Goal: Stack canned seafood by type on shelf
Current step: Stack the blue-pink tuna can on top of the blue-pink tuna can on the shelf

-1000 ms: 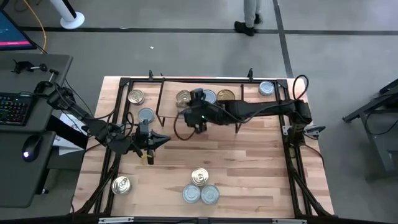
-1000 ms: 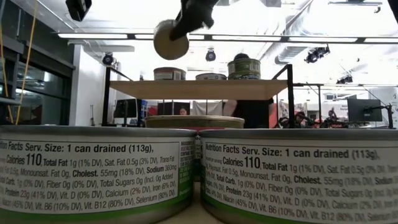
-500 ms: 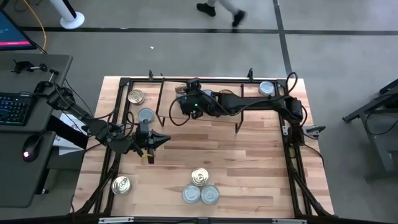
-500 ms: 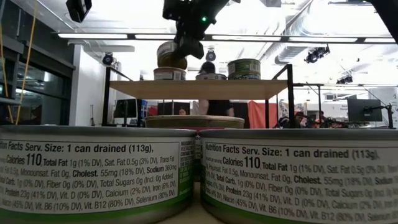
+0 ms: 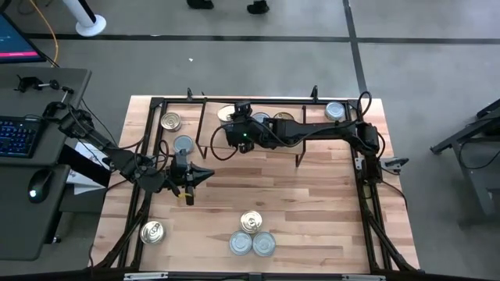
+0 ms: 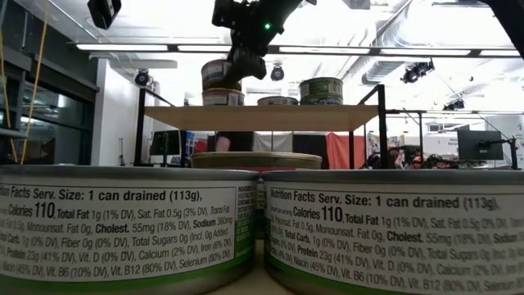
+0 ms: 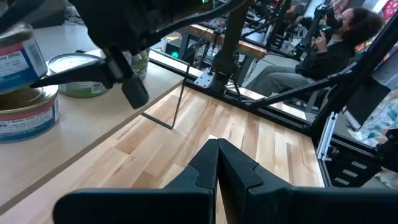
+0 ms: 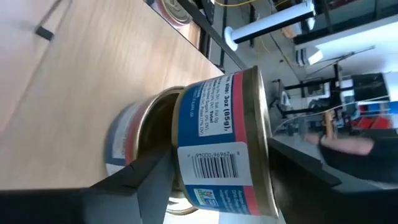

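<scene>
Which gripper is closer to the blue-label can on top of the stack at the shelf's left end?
The right gripper. It is at the blue-label can on the shelf, fingers on both sides. The left gripper is shut, out over the table in front of the shelf.
</scene>
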You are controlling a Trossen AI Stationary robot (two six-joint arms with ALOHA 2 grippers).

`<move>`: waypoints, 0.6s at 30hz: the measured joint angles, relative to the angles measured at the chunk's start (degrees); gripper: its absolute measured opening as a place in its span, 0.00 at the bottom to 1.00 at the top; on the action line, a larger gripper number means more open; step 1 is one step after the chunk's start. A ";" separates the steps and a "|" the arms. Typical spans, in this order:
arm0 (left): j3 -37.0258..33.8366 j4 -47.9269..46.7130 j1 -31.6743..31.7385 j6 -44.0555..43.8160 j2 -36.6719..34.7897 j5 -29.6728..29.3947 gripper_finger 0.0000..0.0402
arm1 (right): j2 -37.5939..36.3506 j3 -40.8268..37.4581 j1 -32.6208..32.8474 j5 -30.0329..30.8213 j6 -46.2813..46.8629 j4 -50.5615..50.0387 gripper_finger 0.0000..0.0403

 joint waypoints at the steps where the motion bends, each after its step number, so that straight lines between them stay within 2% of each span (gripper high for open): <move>1: 0.00 -0.01 0.00 0.00 0.00 0.00 0.00 | 0.00 0.36 0.04 -0.20 0.80 -0.98 0.57; 5: 0.00 -0.04 0.00 0.00 0.00 0.00 0.00 | 0.00 3.41 0.09 -1.83 4.84 -6.21 0.57; 10: 0.00 -0.07 0.00 0.00 0.00 0.00 0.00 | -0.08 9.08 -0.17 -7.41 9.85 -13.01 0.57; 18: 0.00 -0.52 0.00 0.00 0.00 0.00 0.00 | -0.16 9.68 -0.10 -10.14 12.47 -15.91 0.57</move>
